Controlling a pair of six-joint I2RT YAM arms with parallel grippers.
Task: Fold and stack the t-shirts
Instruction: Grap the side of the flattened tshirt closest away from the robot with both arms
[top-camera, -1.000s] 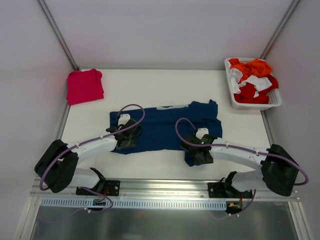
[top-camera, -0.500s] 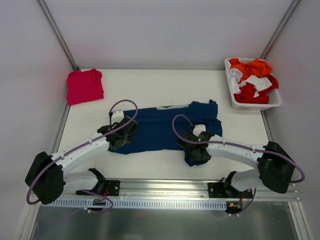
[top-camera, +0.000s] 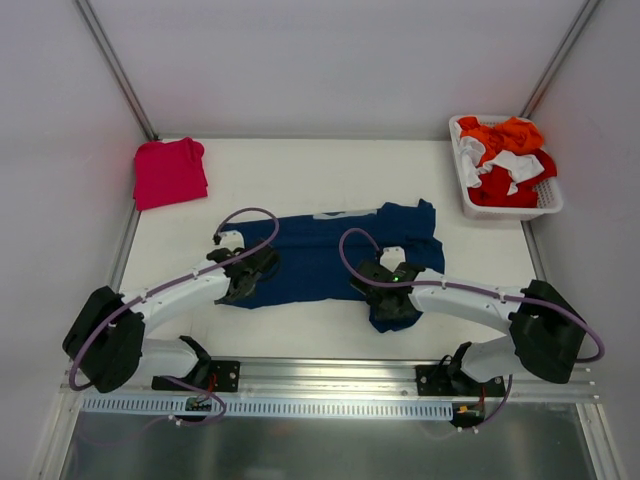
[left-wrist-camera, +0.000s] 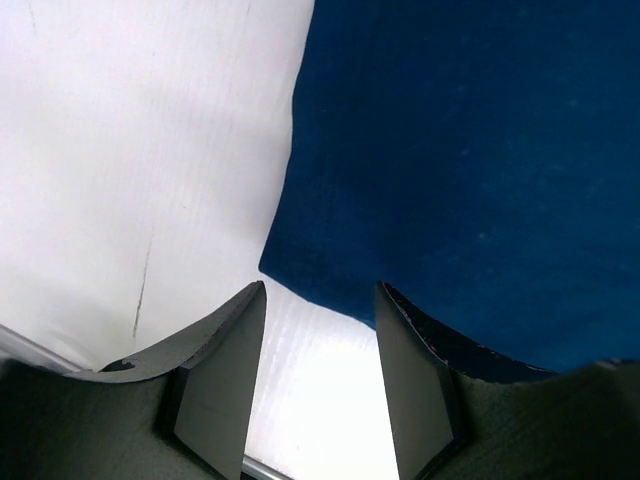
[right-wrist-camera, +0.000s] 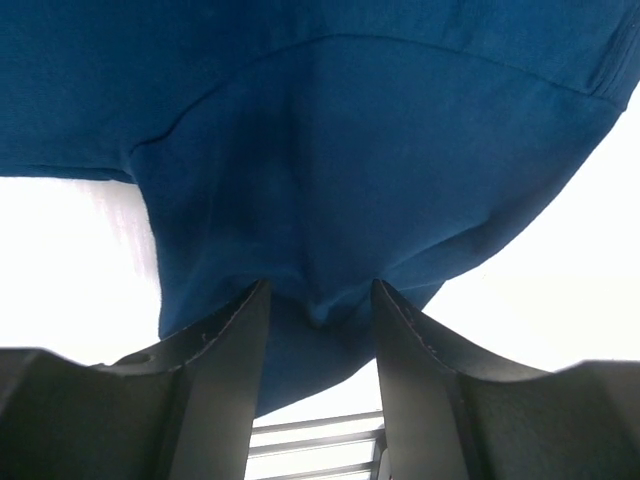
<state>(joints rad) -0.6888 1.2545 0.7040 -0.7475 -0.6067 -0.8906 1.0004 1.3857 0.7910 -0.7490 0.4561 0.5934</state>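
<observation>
The dark navy t-shirt (top-camera: 325, 255) lies spread in the middle of the table, with a sleeve flap hanging toward the near edge on the right. The pinkish-red t-shirt (top-camera: 170, 172) lies folded at the back left corner. My left gripper (top-camera: 250, 280) is low at the navy shirt's near left corner. In the left wrist view the left gripper (left-wrist-camera: 320, 292) is open, with bare table between the jaws and the navy shirt's corner (left-wrist-camera: 450, 170) just ahead. My right gripper (top-camera: 388, 300) is over the sleeve flap. In the right wrist view the right gripper (right-wrist-camera: 321, 287) is open astride a bump of navy cloth (right-wrist-camera: 350, 180).
A white basket (top-camera: 510, 211) with orange, red and white clothes stands at the back right. A metal rail (top-camera: 330, 375) runs along the near table edge, and the arm bases sit on it.
The left gripper has shifted slightly left and toward the near edge at the shirt's corner. The right gripper has edged left over the sleeve flap. The shirts have not moved.
</observation>
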